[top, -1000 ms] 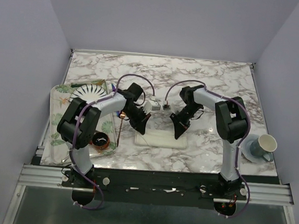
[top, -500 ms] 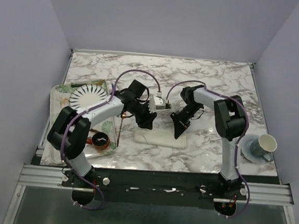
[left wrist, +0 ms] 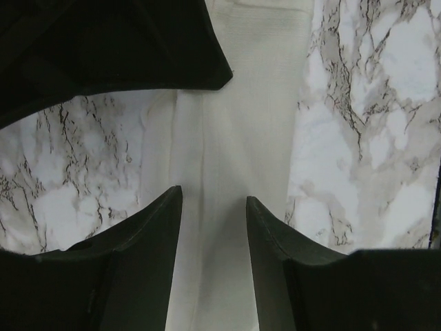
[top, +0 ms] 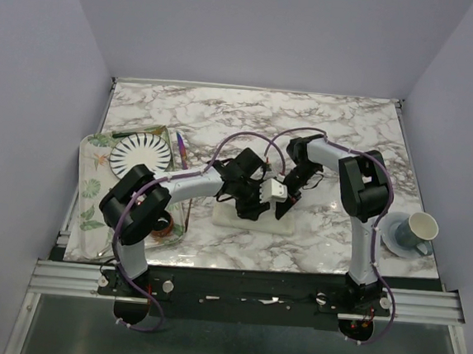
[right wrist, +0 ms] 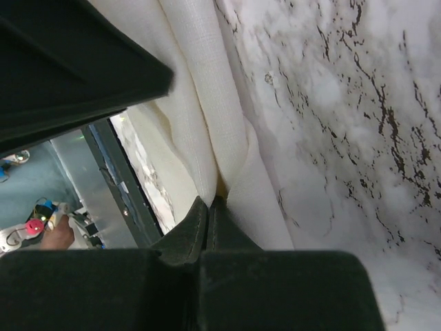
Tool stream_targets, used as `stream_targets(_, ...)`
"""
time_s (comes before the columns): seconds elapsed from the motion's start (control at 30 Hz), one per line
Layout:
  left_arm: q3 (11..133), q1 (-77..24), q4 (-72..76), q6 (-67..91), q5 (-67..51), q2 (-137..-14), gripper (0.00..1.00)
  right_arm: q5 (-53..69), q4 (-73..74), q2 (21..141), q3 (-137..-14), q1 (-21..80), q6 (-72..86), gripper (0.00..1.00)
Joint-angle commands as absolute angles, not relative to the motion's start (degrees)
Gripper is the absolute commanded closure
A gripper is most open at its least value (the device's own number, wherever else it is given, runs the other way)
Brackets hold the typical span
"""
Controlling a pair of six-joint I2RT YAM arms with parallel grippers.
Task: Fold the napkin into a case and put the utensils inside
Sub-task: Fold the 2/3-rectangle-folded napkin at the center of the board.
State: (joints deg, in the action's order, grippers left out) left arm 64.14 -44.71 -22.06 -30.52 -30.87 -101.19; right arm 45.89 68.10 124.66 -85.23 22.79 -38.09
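Left of centre on the marble worktop (top: 332, 127): floral tray (top: 92, 154) carrying a striped plate (top: 139, 154). Slim purple utensil (top: 179, 149) lies along the tray's right edge, just beside the plate. Dark bowl (top: 159, 222) at the tray's near end, half hidden by the left arm's elbow; something copper shows at it, can't tell what. Far right, near edge: cup (top: 421, 226) on a saucer (top: 395, 241), well apart from the work.

Napkin (top: 234, 220) sits at centre toward the near edge, folded to a narrow long strip running left-right in the top view. Both arms meet over it. The left arm crosses in from the tray side and hides most of the strip's middle from above. In each wrist view the other arm's black body blocks the upper-left corner.

Left fingers (left wrist: 171, 210): parted with a clear gap, gripping nothing. They hang over the strip, with the cloth running lengthwise under the gap. A crease line in the cloth sits just inside the left-hand finger in that view. Contact with the cloth: can't tell. Bare marble on both sides of the strip.

Right fingers (right wrist: 209, 210): closed right up, tips nipping a raised fold of the napkin. The ridge of cloth runs straight out of the tips. Flatter layers lie beside it on that view's left, bare marble on its right.
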Motion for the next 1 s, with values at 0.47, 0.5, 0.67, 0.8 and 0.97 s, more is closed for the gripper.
stream_targets(0.47,68.2,-46.1,-21.9,-30.3,-25.2,-105.3,0.97,47.5,71.8,126.0,-88.2,22.6,-41.2,0.87)
stream_targets(0.5,68.4,-46.0,-22.2,-29.9,-25.3,-105.5,0.99,47.5,72.2,126.1,-88.6,22.5,-41.4,0.82)
stream_targets(0.67,68.3,-45.3,-22.8,-29.1,-26.5,-105.9,1.0,48.3,75.1,125.4,-91.4,21.5,-41.0,0.71)
stream_targets(0.8,68.3,-44.8,-22.8,-29.0,-27.2,-106.1,1.0,48.9,75.7,125.1,-94.0,20.7,-39.0,0.64)
stream_targets(0.97,69.3,-44.2,-23.6,-28.3,-28.1,-106.9,1.0,48.3,74.4,125.9,-95.2,20.7,-36.9,0.6)
